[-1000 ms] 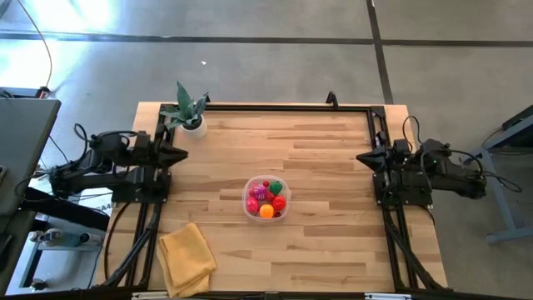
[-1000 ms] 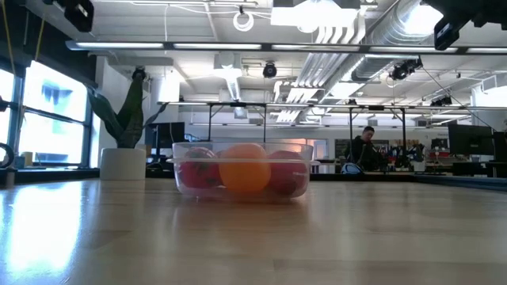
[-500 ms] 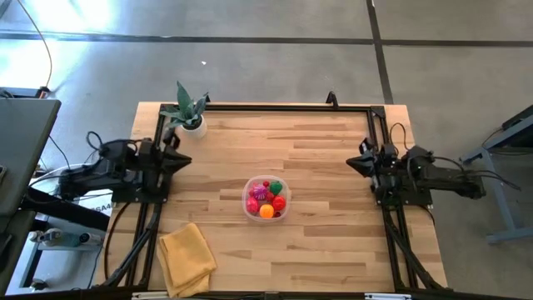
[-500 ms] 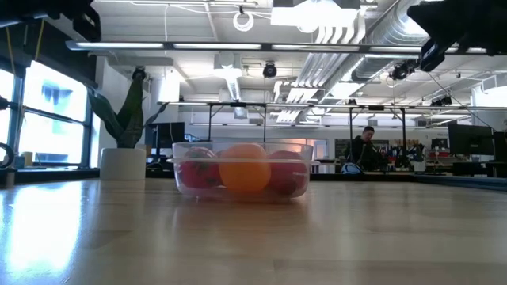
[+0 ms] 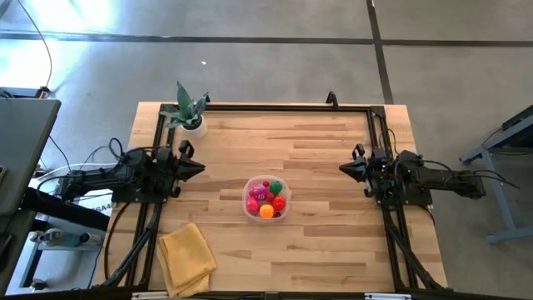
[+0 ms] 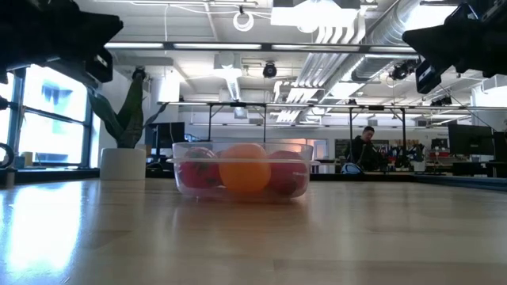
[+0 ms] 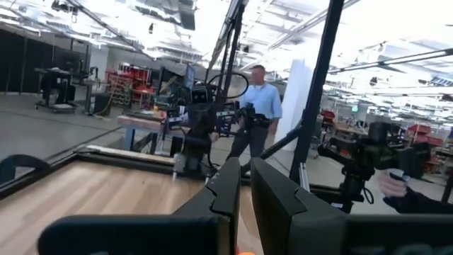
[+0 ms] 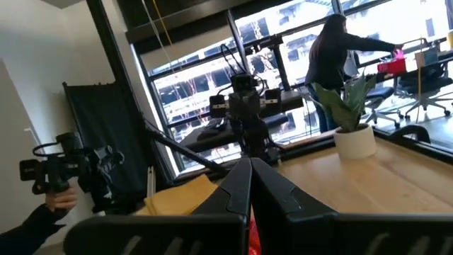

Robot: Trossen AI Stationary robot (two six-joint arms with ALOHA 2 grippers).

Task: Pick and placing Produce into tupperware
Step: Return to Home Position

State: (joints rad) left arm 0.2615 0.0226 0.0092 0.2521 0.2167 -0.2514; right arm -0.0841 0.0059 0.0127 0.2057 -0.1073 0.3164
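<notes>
The tupperware [image 5: 266, 198] is a small round clear tub standing on its base near the middle of the wooden table. It holds the produce [image 5: 266, 200]: red, magenta, green and orange toy pieces. In the low view an orange piece [image 6: 245, 168] shows through the tub wall [image 6: 295, 169] between red ones. My left gripper [image 5: 200, 167] is shut and hovers to the left of the tub, pointing at it. My right gripper [image 5: 341, 169] is shut and hovers to its right, also pointing at it. Both are clear of the tub. Each wrist view shows its own fingers together, the left gripper [image 7: 245, 177] and the right gripper [image 8: 250, 170].
A potted plant [image 5: 190, 112] stands at the far left corner and a folded yellow cloth [image 5: 186, 257] lies at the near left. Black frame rails [image 5: 283, 107] run along the table's far and side edges. People [image 7: 259, 117] are in the room beyond.
Both arms have reached in from the table's sides toward the tub: the left gripper moved toward the right edge and the right gripper toward the left edge. In the low view both have come lower. The tub and produce have stayed still.
</notes>
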